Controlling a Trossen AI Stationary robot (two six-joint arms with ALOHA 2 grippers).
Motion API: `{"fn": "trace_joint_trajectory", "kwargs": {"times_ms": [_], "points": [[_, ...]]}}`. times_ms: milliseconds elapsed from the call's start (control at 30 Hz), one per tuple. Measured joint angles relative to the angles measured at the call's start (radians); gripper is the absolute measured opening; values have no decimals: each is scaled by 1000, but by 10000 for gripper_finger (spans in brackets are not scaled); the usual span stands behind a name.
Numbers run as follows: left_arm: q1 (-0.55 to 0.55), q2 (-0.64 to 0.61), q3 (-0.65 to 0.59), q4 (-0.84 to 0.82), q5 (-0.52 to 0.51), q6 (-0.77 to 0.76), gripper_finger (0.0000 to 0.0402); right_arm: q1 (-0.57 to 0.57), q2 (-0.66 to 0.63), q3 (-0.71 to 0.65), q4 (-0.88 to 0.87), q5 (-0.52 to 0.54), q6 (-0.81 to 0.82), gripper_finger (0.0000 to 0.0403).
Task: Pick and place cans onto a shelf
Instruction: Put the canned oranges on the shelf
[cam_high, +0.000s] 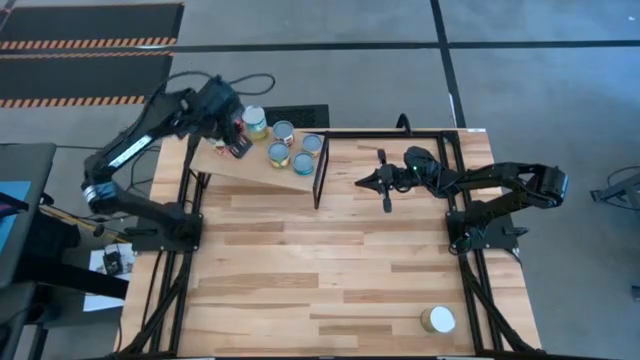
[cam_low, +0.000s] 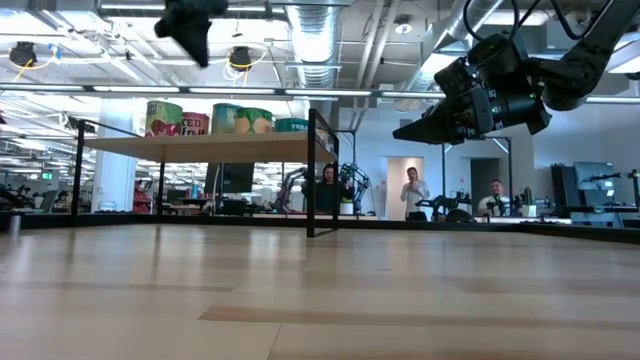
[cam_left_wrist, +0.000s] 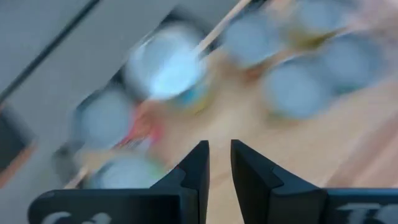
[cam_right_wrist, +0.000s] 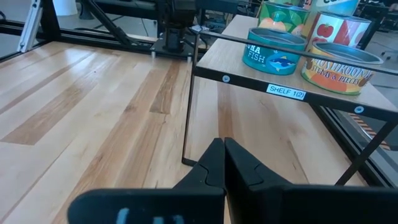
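Observation:
The shelf (cam_high: 250, 172) stands at the table's far left, a level light-wood board on a black frame. Several cans rest upright on it by their bases (cam_high: 283, 131) (cam_high: 303, 164) (cam_low: 228, 118) (cam_right_wrist: 273, 50). My left gripper (cam_high: 236, 138) (cam_low: 200, 55) hangs above the shelf's left part and points steeply down. Its fingers (cam_left_wrist: 219, 160) stand a little apart with nothing between them. My right gripper (cam_high: 386, 190) (cam_right_wrist: 222, 152) is shut, level, above the table to the right of the shelf. One cream-topped can (cam_high: 437, 320) stands near the table's front right corner.
The shelf's black frame post (cam_high: 322, 170) (cam_low: 312, 170) stands between my right gripper and the cans. Bare planked tabletop (cam_high: 330, 270) spreads across the middle and front. People show in the room beyond the table (cam_low: 412, 192).

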Motion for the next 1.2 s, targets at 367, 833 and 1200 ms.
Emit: {"fn": "trace_joint_trajectory", "kwargs": {"times_ms": [367, 833, 1200], "points": [[-408, -287, -625, 851, 24, 13, 9, 8, 0, 0, 6, 28, -1, 12], [-638, -298, -1345, 2148, 77, 54, 2, 256, -209, 78, -455, 330, 11, 5], [-660, -298, -1428, 2238, 167, 104, 2, 791, -251, 328, -1222, 728, 586, 12]]}}
